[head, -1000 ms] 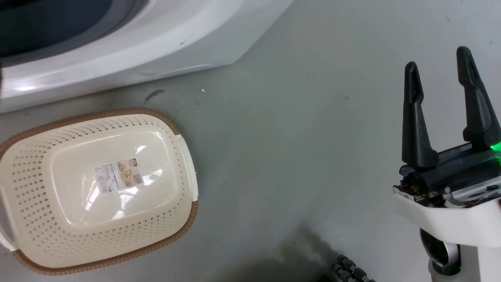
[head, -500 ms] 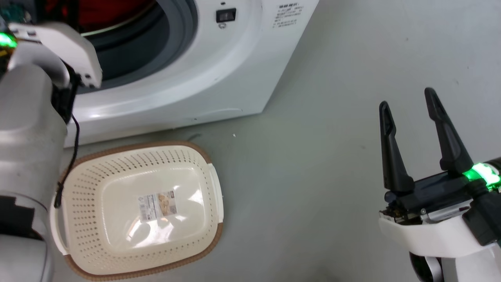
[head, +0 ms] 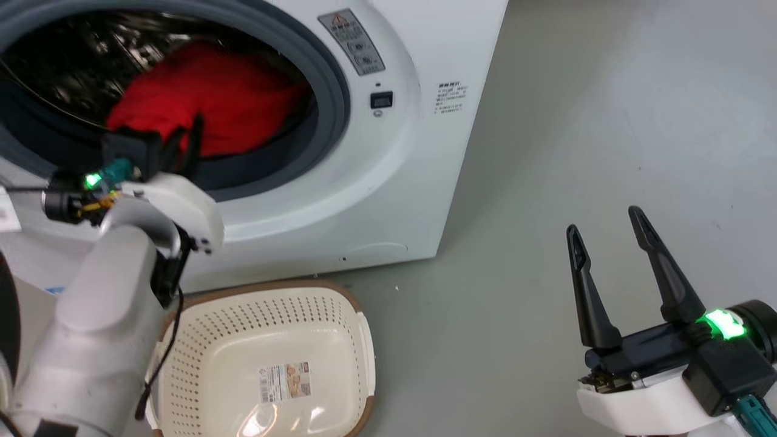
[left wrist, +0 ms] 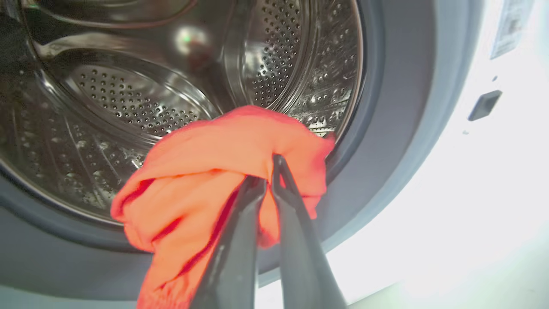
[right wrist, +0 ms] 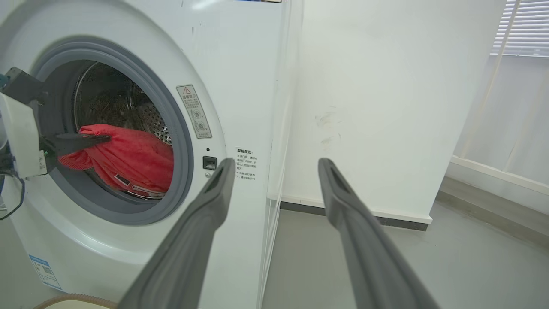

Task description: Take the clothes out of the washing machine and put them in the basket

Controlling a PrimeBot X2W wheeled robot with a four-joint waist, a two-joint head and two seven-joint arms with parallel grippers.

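Observation:
The red clothes [head: 212,103] hang at the mouth of the white washing machine [head: 376,176], half over its grey door seal. My left gripper [left wrist: 269,174] is shut on a fold of the clothes [left wrist: 223,150], in front of the perforated steel drum [left wrist: 128,103]. From the right wrist view the left gripper [right wrist: 101,138] holds the clothes [right wrist: 133,161] in the porthole. Below the machine sits the cream basket [head: 267,340] with a brown rim and a label on its bottom. My right gripper [head: 607,230] stands open over bare floor at the right, and its fingers [right wrist: 206,214] show spread apart.
Grey floor [head: 576,121] stretches to the right of the machine. A white wall [right wrist: 377,107] with a grey skirting stands behind it, and window blinds [right wrist: 523,25] are at the far right. My left forearm [head: 103,315] overlaps the basket's left side.
The head camera has tilted upward, bringing the machine's porthole and the red clothes into view. My left arm has come into the picture, with its gripper at the clothes.

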